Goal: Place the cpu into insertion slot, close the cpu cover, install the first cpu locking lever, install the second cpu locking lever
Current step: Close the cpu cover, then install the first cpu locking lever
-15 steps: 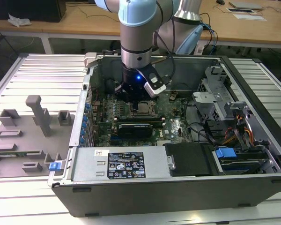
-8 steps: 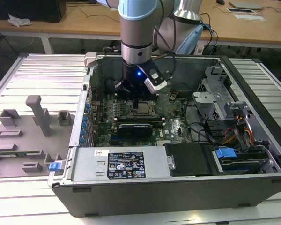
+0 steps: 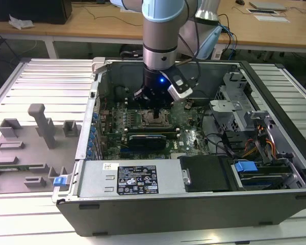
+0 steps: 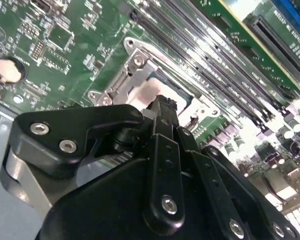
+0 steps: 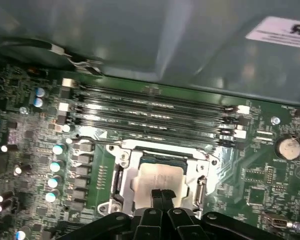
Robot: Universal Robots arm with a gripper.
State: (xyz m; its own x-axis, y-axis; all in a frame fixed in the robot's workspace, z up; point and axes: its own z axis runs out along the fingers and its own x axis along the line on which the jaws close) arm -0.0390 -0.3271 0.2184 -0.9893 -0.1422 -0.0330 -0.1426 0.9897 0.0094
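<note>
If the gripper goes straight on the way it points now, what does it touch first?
Probably the cpu, lying in the window of the cpu cover; depth is unclear.

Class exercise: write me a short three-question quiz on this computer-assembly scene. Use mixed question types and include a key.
1. True or false: the cpu lies in its socket.
2. The gripper hangs right over: A) the cpu cover B) the power supply C) the grey tray.
3. Fill in: the gripper's fingers are pressed ____ (together/apart).
Key: 1 true; 2 A; 3 together.
</note>
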